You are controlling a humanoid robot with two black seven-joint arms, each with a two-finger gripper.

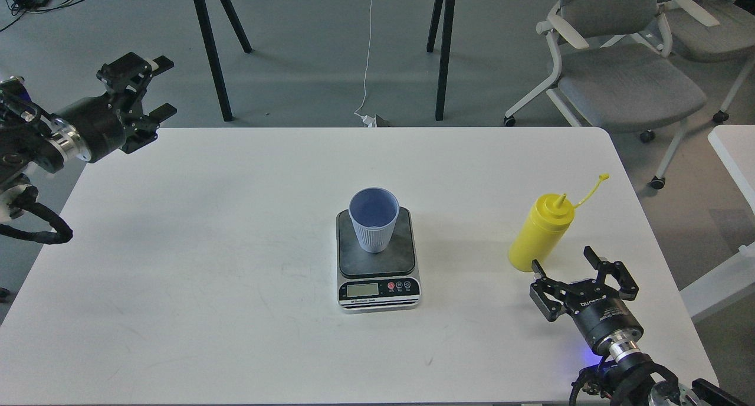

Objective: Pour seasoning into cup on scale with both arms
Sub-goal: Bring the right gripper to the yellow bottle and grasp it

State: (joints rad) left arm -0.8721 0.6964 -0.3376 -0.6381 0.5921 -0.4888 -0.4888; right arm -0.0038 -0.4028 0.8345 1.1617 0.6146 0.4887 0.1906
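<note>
Head view: both my grippers released, cup on the scale, bottle at the right

Head view looks forward and down over a white table [177, 246], described from left to right.

At the far left, my left arm comes in above the table's left edge. Its gripper, my left gripper [158, 86], hangs over the grey floor just beyond the table's back-left corner. Its two black fingers are spread apart and hold nothing. A black cable loop [41, 232] droops beneath the arm.

At the middle of the table sits the scale [378, 285], a flat rectangle with a dark grey plate, a silver front, a small display and round buttons, one of them red. The cup [374, 220], pale blue-grey with fine ribs on its lower outside, stands upright on the back part of the plate. I cannot tell whether anything is in it.

Further right, well apart from the scale, the seasoning [540, 233], a yellow squeeze bottle, stands upright on the table. Its cone nozzle is uncovered and its thin tethered cap sticks out to the upper right.

At the lower right, my right gripper [582, 271] sits just in front of the bottle's base. Its fingers are spread wide and grasp nothing, though the left finger looks very close to the bottle.

Behind the table stand the black legs of another table [212, 58] and grey chairs [625, 75].
</note>
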